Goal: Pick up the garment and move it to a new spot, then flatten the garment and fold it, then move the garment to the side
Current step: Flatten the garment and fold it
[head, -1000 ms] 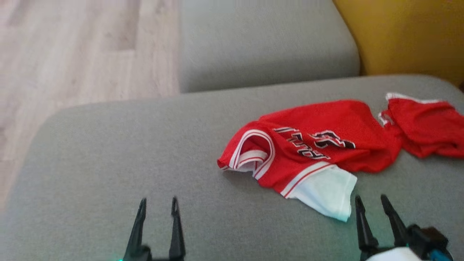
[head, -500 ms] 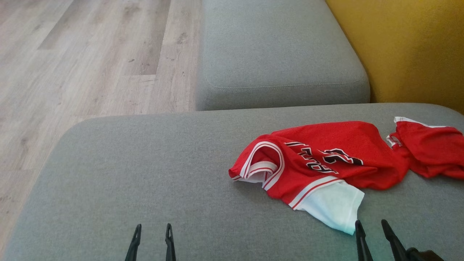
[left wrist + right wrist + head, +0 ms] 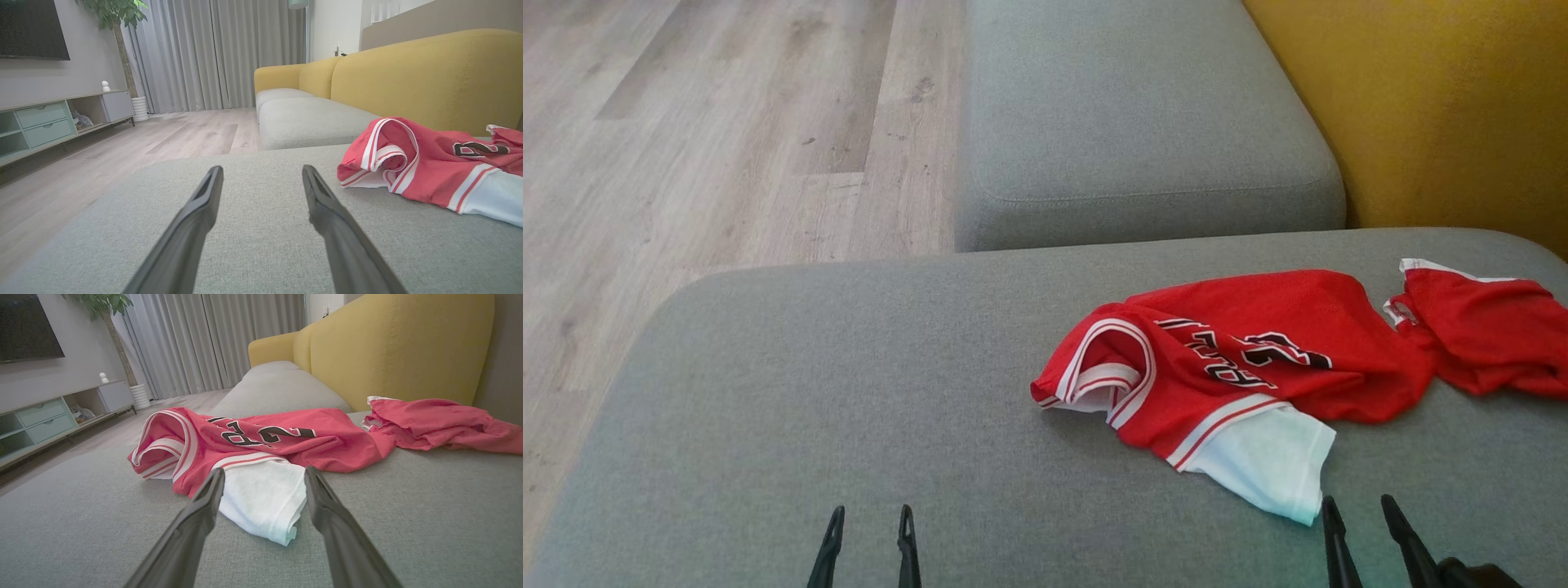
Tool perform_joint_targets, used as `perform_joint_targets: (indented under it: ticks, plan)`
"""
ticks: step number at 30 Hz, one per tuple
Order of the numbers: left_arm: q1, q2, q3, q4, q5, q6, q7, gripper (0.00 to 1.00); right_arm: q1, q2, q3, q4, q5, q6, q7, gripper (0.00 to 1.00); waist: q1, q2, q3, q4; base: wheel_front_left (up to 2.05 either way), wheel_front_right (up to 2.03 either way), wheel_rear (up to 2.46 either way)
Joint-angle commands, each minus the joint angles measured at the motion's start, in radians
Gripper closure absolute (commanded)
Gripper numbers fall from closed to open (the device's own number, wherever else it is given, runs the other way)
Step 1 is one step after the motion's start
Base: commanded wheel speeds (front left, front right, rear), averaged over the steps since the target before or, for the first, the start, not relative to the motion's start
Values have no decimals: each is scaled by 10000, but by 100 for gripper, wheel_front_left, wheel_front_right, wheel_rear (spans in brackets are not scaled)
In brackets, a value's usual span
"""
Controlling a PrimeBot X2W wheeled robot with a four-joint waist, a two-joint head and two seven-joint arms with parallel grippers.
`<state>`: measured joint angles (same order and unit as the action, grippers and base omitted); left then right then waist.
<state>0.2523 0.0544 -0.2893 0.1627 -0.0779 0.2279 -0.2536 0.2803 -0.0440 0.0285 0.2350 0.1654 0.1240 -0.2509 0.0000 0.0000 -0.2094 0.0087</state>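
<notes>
Jaws on both arms stand apart, empty. Red jersey [image 3: 1258,351] lies crumpled on the grey sofa seat [image 3: 809,392], right of centre, with its white sleeve [image 3: 261,498] just ahead of your R jaws. Light, limp mesh, prob. slippery: pinch the striped trim. Count: 1 jersey, 1 second red piece [image 3: 1486,335] beside it.

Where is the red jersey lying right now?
In the head view the red jersey lies crumpled on the right half of the grey seat cushion, its white sleeve just ahead of the open right gripper.
</notes>
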Motion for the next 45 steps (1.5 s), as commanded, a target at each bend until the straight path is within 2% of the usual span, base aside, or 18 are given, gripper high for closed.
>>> perform_joint_targets:
  ticks: [1, 14, 22, 27, 34, 39, 45]
  plan:
    - [-407, -40, 293, -321, 3, 26, -82, 0, -332, -68, 203, -357, -97, 67, -109, 0, 0, 0, 3, 2, 0, 0, 0]
    - [-393, -41, 310, -275, -8, 25, -82, 0, -319, -64, 189, -357, -38, 67, -109, 0, 0, 0, 13, 30, 0, 0, 0]
    - [-427, -41, 166, -151, -219, -3, -82, 0, -468, -63, 307, -411, -93, 67, -109, 0, 0, 0, 225, -316, 0, 0, 0]
    - [-703, -41, -138, -6, -405, -114, -82, 0, -625, -124, 480, -533, -110, 67, -109, 0, 0, 0, 539, -758, 0, 0, 0]
    - [-1960, -41, -1317, 655, -1027, -550, -82, 0, -1084, -338, 885, -826, -129, 67, -109, 0, 0, 0, 1343, -1938, 0, 0, 0]
    - [-3056, -41, -2361, 1691, -1704, -850, -82, 0, -1326, -462, 1029, -932, -127, 67, -109, 0, 0, 0, 1820, -2736, 0, 0, 0]
    - [-4063, -41, -3259, 3259, -2692, -916, -82, 0, -1561, -536, 1146, -956, -104, 67, -109, 0, 0, 0, 2218, -3477, 0, 0, 0]
